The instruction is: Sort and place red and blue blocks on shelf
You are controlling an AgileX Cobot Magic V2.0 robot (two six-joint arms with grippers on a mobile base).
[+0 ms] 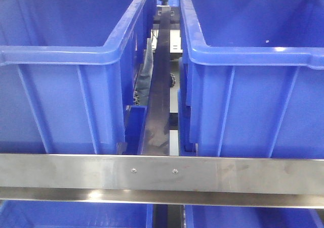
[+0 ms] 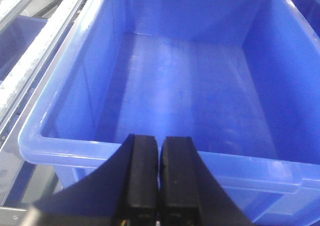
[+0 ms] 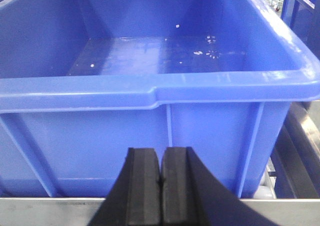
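Front view: two blue plastic bins side by side on a shelf, left bin [image 1: 66, 86] filling the left half, right bin [image 1: 253, 86] the right half. A dark upright bar [image 1: 159, 96] runs up the gap between them. A steel shelf rail [image 1: 162, 175] crosses the lower frame, two screws at its centre; it likely acts as a front lip keeping the bins from sliding off. Rims of more blue bins show along the bottom edge, on the tier below. No arms, no blocks seen here.

Left wrist view: left gripper [image 2: 159, 178] at bottom centre, jaws pressed together, nothing between them. It looks down into a blue bin [image 2: 45, 136]; the floor that shows is bare. A roller-type rail [image 2: 30, 65] runs up the left edge.

Right wrist view: right gripper [image 3: 161, 186] at bottom centre, jaws also pressed together, holding nothing. It sits lower, facing the front wall of a blue bin [image 3: 150, 93]; the floor has pale specks only. Steel rail along the bottom.

Red and blue blocks: none visible in any view. Both grippers are aimed at bins, which fits a drop-off pose or a pause between picks; can't tell which.
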